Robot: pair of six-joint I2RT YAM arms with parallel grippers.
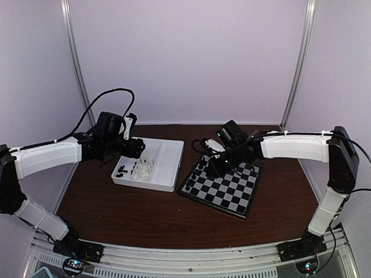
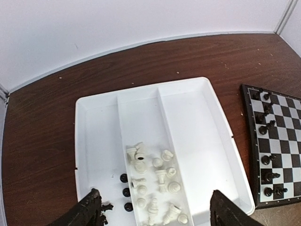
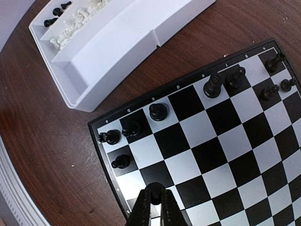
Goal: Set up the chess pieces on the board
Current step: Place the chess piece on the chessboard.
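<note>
Chess pieces lie in two places. White ones are heaped in the middle compartment of the white tray. A few black chessmen sit in the compartment next to it, toward 9 o'clock in the left wrist view. More black men stand on the board.

We see the left jaws spread wide over the tray's near end, with fingers at 7 and 5 o'clock in that view. The white heap lies between them. One black man is just beside the 7 o'clock finger, and the divider wall between the black and white compartments runs up between the two fingers.

We see the right jaws closed on a black chessman at 6 o'clock in the right wrist view, low over a dark square by the board's rim. The black men line that rim from 9 round to 2 o'clock. The tray lies at 11 o'clock, with a strip of brown worktop between it and the board.
</note>
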